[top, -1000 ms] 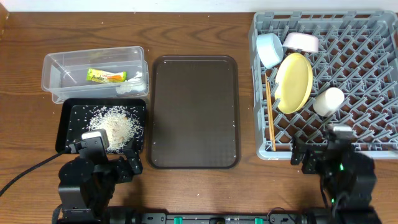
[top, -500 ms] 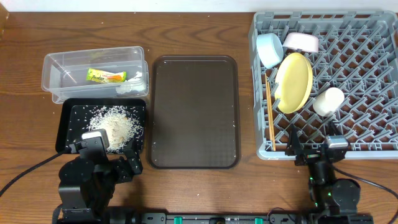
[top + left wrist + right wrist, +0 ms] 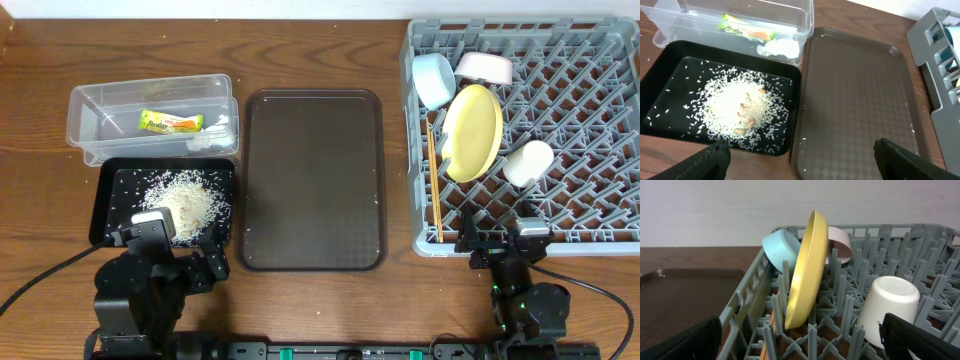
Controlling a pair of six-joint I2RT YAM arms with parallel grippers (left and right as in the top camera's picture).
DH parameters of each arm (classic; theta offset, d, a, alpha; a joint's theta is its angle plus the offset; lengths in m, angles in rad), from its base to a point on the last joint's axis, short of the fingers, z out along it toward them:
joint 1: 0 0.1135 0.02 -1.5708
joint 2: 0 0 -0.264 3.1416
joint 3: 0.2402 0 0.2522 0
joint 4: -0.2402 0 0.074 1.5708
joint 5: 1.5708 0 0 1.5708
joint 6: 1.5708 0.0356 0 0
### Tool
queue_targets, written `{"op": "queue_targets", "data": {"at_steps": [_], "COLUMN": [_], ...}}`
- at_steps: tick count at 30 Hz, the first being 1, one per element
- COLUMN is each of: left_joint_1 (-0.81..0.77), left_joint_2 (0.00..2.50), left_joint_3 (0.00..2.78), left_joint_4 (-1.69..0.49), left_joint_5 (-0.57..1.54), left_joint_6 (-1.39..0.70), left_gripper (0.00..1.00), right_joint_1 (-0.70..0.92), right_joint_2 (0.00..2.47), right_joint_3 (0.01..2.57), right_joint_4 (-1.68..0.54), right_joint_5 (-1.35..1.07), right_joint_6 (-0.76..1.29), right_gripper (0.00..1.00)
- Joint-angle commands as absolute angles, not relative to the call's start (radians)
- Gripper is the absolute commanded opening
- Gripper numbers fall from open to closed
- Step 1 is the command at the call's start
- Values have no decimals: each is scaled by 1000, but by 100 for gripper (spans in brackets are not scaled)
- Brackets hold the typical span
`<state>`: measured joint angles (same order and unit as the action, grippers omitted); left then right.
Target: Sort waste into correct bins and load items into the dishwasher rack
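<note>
The grey dishwasher rack [image 3: 600,60] holds the yellow plate [image 3: 472,132] on edge, the light blue bowl [image 3: 434,80], the pale pink bowl [image 3: 486,67], the white cup [image 3: 527,162] and the wooden chopsticks [image 3: 434,180]. The snack wrapper [image 3: 170,122] lies in the clear tub [image 3: 100,100]. Rice scraps [image 3: 185,200] lie in the black tray [image 3: 110,195]. My left gripper [image 3: 800,162] is open and empty at the near table edge, by the black tray. My right gripper [image 3: 800,337] is open and empty at the rack's near edge, facing the plate [image 3: 805,270] and cup [image 3: 887,307].
The large dark brown serving tray [image 3: 313,178] lies between the bins and the rack, with a few stray rice grains. A crumpled white napkin [image 3: 779,48] sits in the clear tub beside the wrapper.
My right arm has turned its gripper and lowered it slightly, at the rack's front. The left arm and all objects have stayed put.
</note>
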<state>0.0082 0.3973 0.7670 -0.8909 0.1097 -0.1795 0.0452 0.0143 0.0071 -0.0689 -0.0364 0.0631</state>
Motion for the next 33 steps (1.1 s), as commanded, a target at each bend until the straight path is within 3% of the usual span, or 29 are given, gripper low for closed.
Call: {"op": "queue_targets", "data": {"at_steps": [1, 26, 33], "left_joint_1": [4, 4, 4], "left_joint_2": [398, 397, 297], "left_joint_3": [763, 763, 661], "left_joint_4": [-888, -888, -877], "left_joint_5": [120, 120, 93], "left_joint_6": [-180, -180, -173], "left_gripper": [94, 94, 94], "right_joint_1": [54, 54, 54], "right_joint_2": [6, 7, 7], "right_joint_3": [6, 6, 6], "right_joint_4": [-73, -73, -73], "right_joint_5": [-27, -27, -27], "right_joint_6": [51, 51, 51], "right_gripper": [99, 99, 99]}}
